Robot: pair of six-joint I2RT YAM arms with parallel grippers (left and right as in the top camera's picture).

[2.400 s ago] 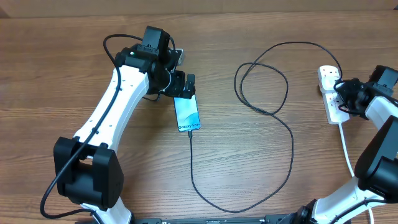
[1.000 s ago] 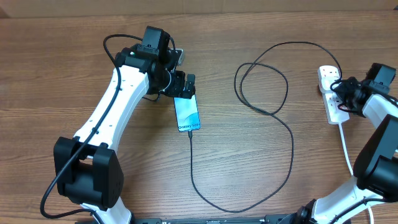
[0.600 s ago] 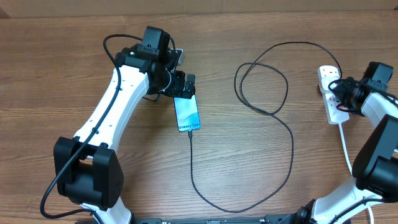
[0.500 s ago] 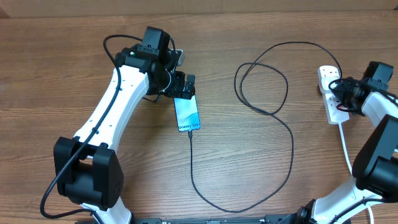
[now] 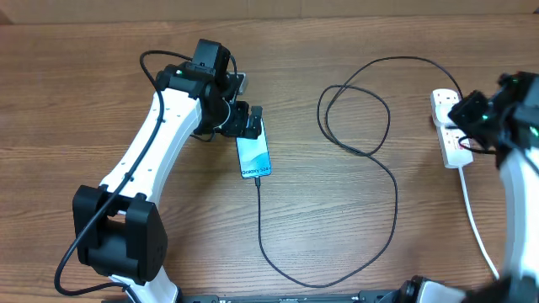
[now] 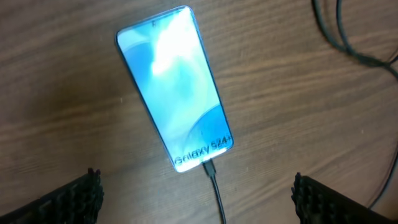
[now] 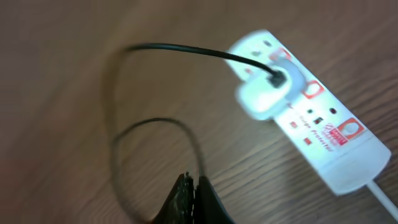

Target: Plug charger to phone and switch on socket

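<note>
Wood-grain laminate in warm brown covers the worktop (image 5: 76, 93), the grain running across the overhead frame, and a paler tan band (image 5: 379, 5) lies along the top edge beyond it. The phone (image 5: 253, 156) (image 6: 174, 87) lies flat left of centre, screen up and lit blue, tilted slightly off the grain. The left hand (image 5: 246, 122) (image 6: 199, 202) hovers at its upper end with fingers spread wide. In the left wrist view the two fingertips (image 6: 81, 196) sit in the bottom corners, well apart and gripping nothing, with the phone on the bare wood ahead of them. The charger (image 5: 396, 198) (image 6: 216, 190) (image 7: 186, 53) meets the phone's lower edge, runs down the frame and sweeps round through the lower middle. It then loops in the upper middle and arches over to the socket (image 5: 449, 135) (image 7: 323, 130) at the right edge. In the right wrist view its pale plug (image 7: 267, 96) sits in the socket, which lies flat with red marks along it. That view is too blurred to tell how the switches stand. A white cord (image 5: 473, 210) trails from the socket toward the bottom right. The right hand (image 5: 469, 108) (image 7: 189, 193), blurred overhead, hangs near the socket's upper end. In the right wrist view it is apart from the socket, with its fingertips pressed together and holding nothing.
</note>
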